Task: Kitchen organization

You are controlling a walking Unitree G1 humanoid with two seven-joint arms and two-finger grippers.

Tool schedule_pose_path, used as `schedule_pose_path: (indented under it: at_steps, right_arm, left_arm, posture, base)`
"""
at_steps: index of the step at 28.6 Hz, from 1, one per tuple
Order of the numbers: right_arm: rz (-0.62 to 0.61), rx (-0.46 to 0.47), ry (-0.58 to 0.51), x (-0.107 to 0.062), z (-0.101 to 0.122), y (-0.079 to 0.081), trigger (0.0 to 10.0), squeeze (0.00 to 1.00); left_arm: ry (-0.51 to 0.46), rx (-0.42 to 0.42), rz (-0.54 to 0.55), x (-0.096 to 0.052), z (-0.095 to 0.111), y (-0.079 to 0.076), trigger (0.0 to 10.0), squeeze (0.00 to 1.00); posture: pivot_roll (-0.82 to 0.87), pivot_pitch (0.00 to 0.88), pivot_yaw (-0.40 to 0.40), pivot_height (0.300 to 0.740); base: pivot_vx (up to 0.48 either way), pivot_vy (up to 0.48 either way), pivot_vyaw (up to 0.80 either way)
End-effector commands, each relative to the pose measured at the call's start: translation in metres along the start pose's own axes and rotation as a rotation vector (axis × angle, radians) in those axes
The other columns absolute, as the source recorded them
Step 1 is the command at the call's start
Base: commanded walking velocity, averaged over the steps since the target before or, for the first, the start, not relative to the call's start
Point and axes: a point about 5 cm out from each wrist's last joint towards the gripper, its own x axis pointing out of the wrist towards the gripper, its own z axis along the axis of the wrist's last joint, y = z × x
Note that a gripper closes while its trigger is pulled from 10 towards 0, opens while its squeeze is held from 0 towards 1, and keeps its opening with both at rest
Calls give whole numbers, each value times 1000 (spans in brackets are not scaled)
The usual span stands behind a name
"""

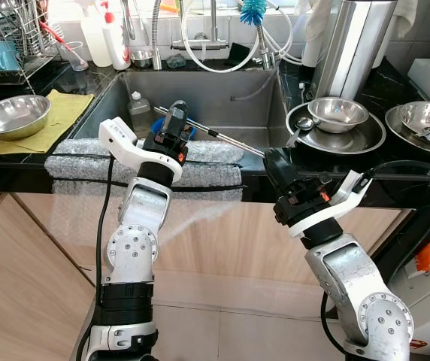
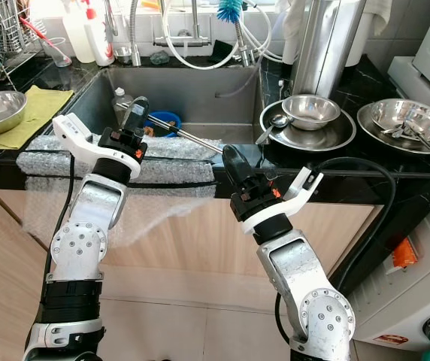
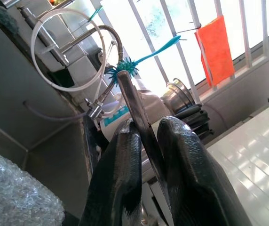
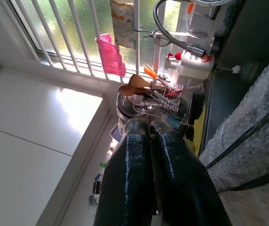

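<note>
Left eye view: my left gripper (image 1: 176,114) sits at the sink's (image 1: 117,94) front edge above the bubble wrap (image 1: 215,153), jaws clenched on a long metal rod (image 1: 226,138) that slants across the basin toward my right gripper (image 1: 274,160), near the table's (image 1: 380,184) front edge.

Right eye view: the stacked bowl and plate (image 2: 309,120) with a spoon sit just beyond the rod's far end.

Left wrist view: fingers (image 3: 118,169) pinch the rod narrowly. I judge it could pivot or slip.

Right wrist view: jaws pressed together, empty.

Risk: a swing could strike the dishes.
</note>
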Motion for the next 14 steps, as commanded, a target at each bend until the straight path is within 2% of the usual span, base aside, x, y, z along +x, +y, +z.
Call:
schedule_pose_path:
  at_steps: [1, 4, 14]
  right_arm:
    - [25, 23, -3, 3, -10, 6, 10000, 0]
    - [-21, 16, -31, 4, -8, -1, 10000, 0]
    - [-66, 15, -77, 8, -4, -7, 10000, 0]
  left_arm:
    - [-11, -1, -12, 6, -2, -9, 0, 0]
    - [-9, -5, -11, 6, -2, -9, 0, 0]
    - [-8, -21, -7, 6, -1, -9, 0, 0]
  posture:
    - [-34, 88, 61, 740]
    - [-31, 90, 63, 740]
    - [-27, 98, 67, 740]
  base:
    - [0, 0, 0]
    - [0, 0, 0]
    - [0, 0, 0]
